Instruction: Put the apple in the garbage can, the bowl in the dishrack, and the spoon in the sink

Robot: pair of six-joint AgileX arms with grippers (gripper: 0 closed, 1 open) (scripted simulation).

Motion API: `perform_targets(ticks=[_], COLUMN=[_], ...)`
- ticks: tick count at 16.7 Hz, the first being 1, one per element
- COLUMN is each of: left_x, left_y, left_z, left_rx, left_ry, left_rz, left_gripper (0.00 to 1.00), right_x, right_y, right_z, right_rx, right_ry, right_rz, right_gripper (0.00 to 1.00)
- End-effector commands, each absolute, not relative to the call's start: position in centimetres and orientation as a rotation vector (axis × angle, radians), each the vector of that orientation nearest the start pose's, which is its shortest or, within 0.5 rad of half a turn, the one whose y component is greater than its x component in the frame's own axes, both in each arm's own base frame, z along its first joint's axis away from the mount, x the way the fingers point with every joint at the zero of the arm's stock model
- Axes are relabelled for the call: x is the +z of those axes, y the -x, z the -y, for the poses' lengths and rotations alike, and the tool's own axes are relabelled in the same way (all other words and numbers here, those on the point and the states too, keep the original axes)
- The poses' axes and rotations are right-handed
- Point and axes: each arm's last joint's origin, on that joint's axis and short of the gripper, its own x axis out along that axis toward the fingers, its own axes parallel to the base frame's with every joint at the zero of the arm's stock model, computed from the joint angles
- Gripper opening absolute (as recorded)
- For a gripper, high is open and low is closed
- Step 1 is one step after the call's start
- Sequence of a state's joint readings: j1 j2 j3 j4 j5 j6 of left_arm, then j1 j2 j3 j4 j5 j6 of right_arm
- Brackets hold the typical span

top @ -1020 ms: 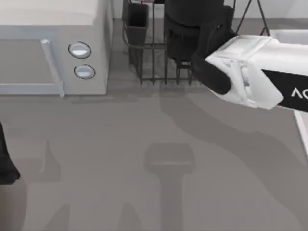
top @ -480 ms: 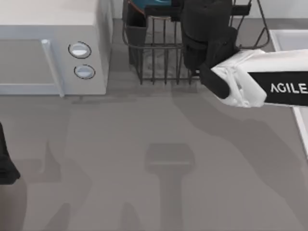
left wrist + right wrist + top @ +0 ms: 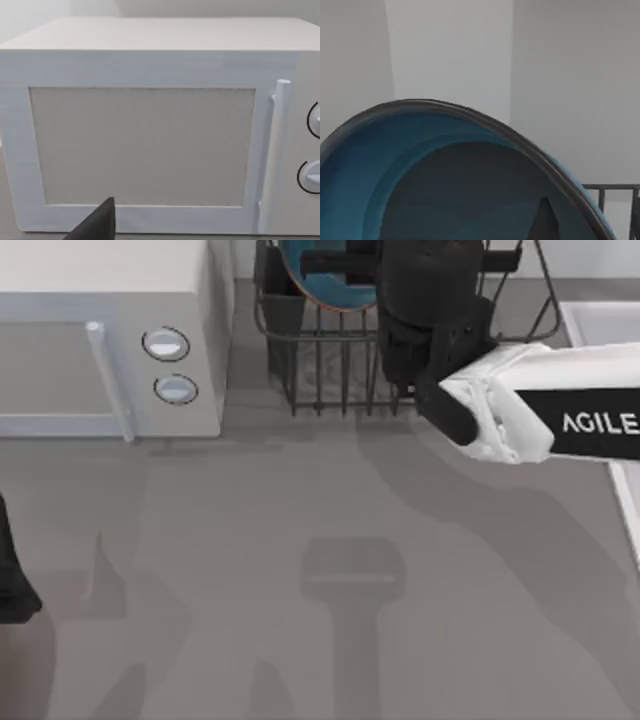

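The blue bowl (image 3: 325, 285) stands on edge inside the black wire dishrack (image 3: 330, 375) at the back of the table. My right gripper (image 3: 345, 262) hangs over the rack, open, with one dark finger (image 3: 320, 262) lying across the bowl. In the right wrist view the bowl (image 3: 365, 165) is very close, and a rack bar (image 3: 615, 187) shows behind it. The pale sink rim (image 3: 595, 312) is at the right edge. The apple, the spoon and the garbage can are out of view. My left arm (image 3: 12, 575) is parked at the left edge.
A white microwave (image 3: 100, 300) with two round knobs stands at the back left, close in front of the left wrist camera (image 3: 150, 145). The rack's dark utensil cup (image 3: 285, 295) is at its left corner. The right arm's white forearm (image 3: 540, 410) spans the right side.
The right arm shifted slightly right over the rack a second ago, then held still. In the last half second the bowl dropped lower into the rack while the finger stayed put.
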State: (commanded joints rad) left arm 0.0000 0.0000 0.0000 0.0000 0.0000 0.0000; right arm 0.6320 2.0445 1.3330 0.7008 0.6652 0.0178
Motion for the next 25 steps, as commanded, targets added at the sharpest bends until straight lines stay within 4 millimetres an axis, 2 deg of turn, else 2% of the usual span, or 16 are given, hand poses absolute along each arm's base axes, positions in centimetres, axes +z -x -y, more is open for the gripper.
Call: perform_targets(ticks=[5, 15, 17, 19, 21, 25], left_x=[16.0, 16.0, 16.0, 16.0, 16.0, 16.0], left_y=[-10.6, -10.6, -10.6, -10.6, -10.6, -10.6], left_z=[0.1, 0.1, 0.1, 0.1, 0.1, 0.1], left_rx=[0.000, 0.000, 0.000, 0.000, 0.000, 0.000], left_ry=[0.000, 0.000, 0.000, 0.000, 0.000, 0.000], left_rz=[0.000, 0.000, 0.000, 0.000, 0.000, 0.000], left_gripper=[1.00, 1.00, 1.00, 1.00, 1.00, 1.00], right_x=[21.9, 21.9, 22.2, 23.0, 24.1, 26.9], right_y=[-38.2, -38.2, -37.6, -36.4, -34.5, -28.8], right_z=[-26.2, -26.3, -25.8, -24.6, -22.6, -16.1], right_rx=[-0.010, -0.008, -0.007, -0.006, -0.005, -0.004], right_ry=[0.000, 0.000, 0.006, 0.019, 0.033, 0.042], right_rz=[0.000, 0.000, -0.006, -0.019, -0.035, -0.044], right_gripper=[0.98, 1.00, 1.00, 1.00, 1.00, 1.00])
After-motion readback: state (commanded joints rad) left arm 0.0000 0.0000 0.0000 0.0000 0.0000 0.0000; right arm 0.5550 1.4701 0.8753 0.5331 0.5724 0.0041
